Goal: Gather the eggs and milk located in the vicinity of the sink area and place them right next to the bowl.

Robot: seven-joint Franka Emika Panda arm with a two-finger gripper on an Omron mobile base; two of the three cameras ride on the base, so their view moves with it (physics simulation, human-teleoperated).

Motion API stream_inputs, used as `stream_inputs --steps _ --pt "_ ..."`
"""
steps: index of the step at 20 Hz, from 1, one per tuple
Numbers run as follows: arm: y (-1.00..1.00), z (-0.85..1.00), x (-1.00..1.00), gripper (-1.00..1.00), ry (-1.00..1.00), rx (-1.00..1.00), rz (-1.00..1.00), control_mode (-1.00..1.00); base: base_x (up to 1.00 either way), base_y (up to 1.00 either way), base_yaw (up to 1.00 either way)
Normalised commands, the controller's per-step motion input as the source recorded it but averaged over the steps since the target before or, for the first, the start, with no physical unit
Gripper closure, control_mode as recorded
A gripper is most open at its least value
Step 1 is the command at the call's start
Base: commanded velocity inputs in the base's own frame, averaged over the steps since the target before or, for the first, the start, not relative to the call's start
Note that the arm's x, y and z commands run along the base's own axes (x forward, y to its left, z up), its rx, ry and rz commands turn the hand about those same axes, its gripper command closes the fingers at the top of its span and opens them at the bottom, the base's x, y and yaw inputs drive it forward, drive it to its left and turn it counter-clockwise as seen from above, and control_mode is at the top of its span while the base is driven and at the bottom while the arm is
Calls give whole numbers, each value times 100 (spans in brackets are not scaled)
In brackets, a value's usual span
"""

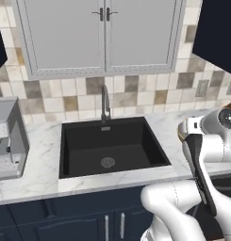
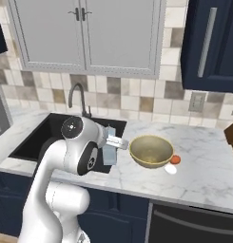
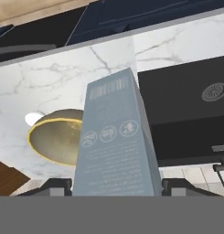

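Hand view: milk [image 3: 117, 146] between gripper [image 3: 117, 186] fingertips

Between our gripper's [image 3: 117, 186] two dark fingertips [image 3: 54, 186] we grip the milk carton [image 3: 115, 141], its pale blue-grey face rising straight ahead of us and printed with a barcode and three round symbols. Beyond it on one side lies the yellow-rimmed bowl [image 3: 54, 137] on the marble counter [image 3: 49, 82], with the white egg [image 3: 34, 118] just past its rim. On the other side lies the black sink [image 3: 186, 109], its round drain [image 3: 214, 91] showing.
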Motion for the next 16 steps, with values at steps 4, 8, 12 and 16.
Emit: stream_inputs --steps 4,8,12,16 --pt "0 0 0 100 0 0 0 100 36 20 0" --pt "0 0 0 100 0 0 0 100 28 17 0" --pt "12 -1 15 100 0 1 0 -100 5 4 0" --pt "5 -2 22 100 0 6 0 -100 0 0 0"
